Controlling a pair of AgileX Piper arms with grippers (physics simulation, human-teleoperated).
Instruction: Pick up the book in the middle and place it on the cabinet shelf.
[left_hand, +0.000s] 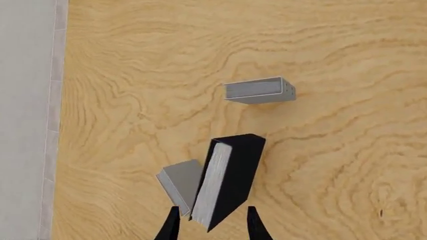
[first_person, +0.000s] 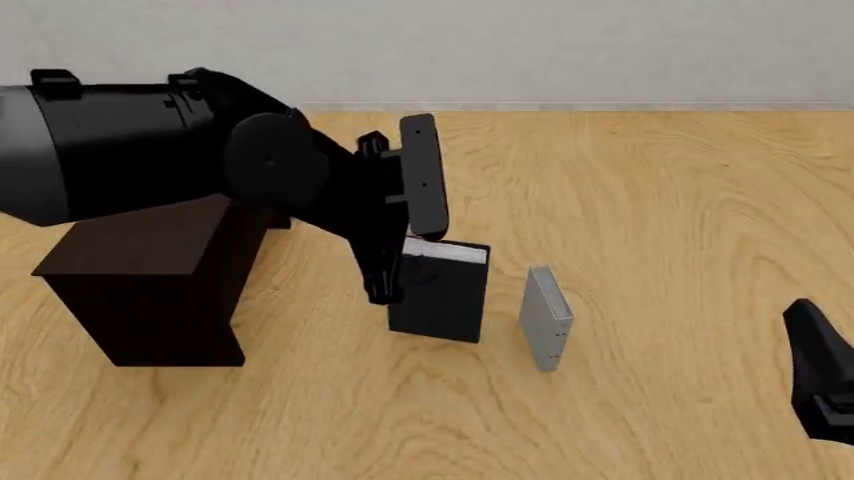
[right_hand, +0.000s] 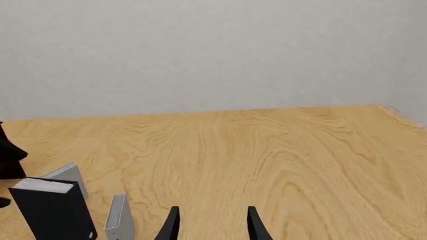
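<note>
The thick black book (first_person: 443, 295) with white page edges stands upright in the middle of the table. It also shows in the left wrist view (left_hand: 232, 172) and the right wrist view (right_hand: 55, 212). My left gripper (left_hand: 213, 226) hovers right over it, open, with its fingers on either side of the book's near end and not touching it. In the front view the left gripper (first_person: 390, 280) is at the book's left top edge. The dark brown cabinet (first_person: 140, 285) stands to the left, partly behind the left arm. My right gripper (right_hand: 212, 225) is open and empty, low at the right (first_person: 821, 375).
A thin light-grey book (first_person: 547, 318) stands right of the black one; it also shows in the left wrist view (left_hand: 260, 91) and the right wrist view (right_hand: 119, 222). A second grey book (left_hand: 181, 182) leans close on the black book's other side. The wall runs along the table's far edge.
</note>
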